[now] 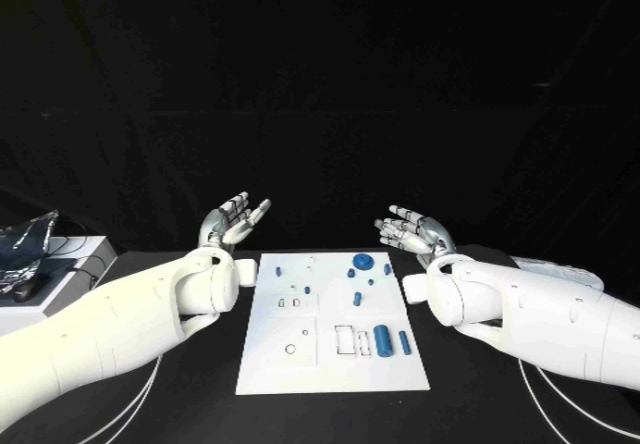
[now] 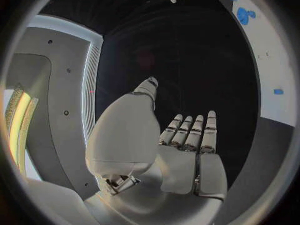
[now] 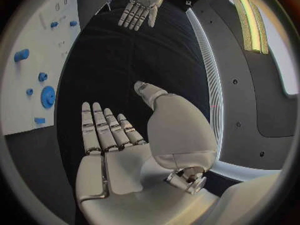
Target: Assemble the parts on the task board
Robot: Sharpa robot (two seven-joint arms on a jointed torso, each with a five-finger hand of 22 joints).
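From my remote station, I see the left hand (image 1: 234,220) and right hand (image 1: 412,230) raised empty, fingers spread, on either side of the task board (image 1: 267,370), where blue parts (image 1: 382,340) lie.

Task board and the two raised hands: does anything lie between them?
No. In the head view only bare black table separates the task board from left hand and right hand.

White box (image 1: 74,268) at table's (image 1: 200,407) far-left edge.
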